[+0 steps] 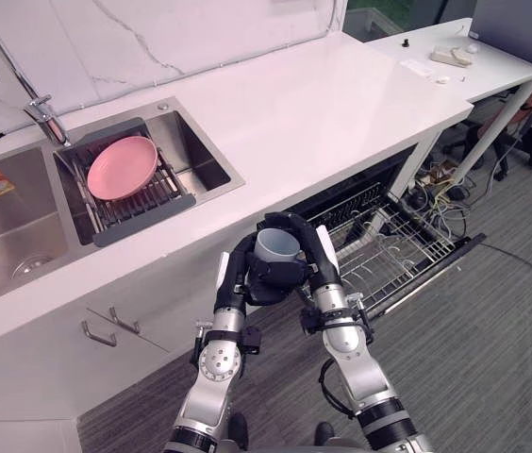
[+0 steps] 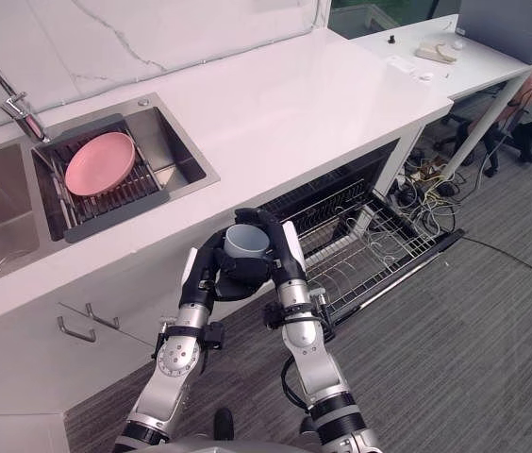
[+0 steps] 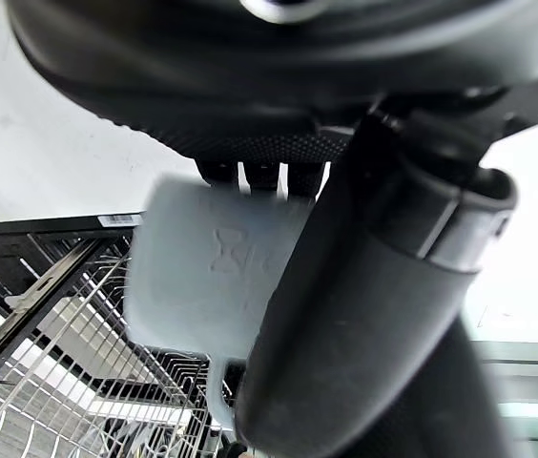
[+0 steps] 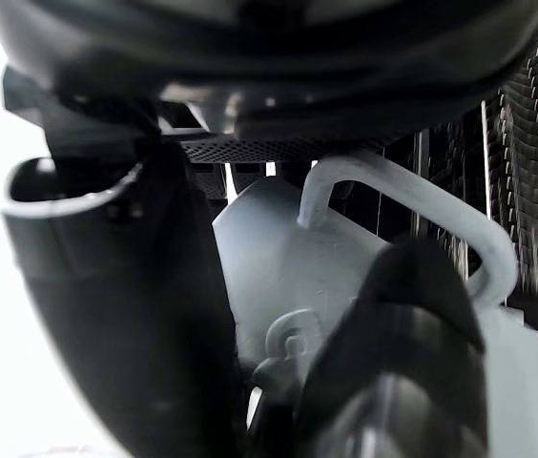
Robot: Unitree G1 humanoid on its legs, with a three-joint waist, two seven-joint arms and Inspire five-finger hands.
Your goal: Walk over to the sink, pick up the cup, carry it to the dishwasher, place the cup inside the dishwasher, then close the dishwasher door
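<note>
The pale blue-grey plastic cup stands upright, mouth up, clamped between the left hand and the right hand, both with fingers curled round it. The pulled-out wire dishwasher rack lies just past the right hand, lower, so that hand is nearer.

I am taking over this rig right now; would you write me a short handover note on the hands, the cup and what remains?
Left hand: curled round the cup from its left side.
Right hand: curled round the cup from the right.
Cup: held upright in the air between both hands, in front of the counter edge and beside the open dishwasher, whose rack is pulled out.
Done: the cup is out of the sink and has been brought to the dishwasher.
Left: set the cup in the rack, let go, close the door.
</note>
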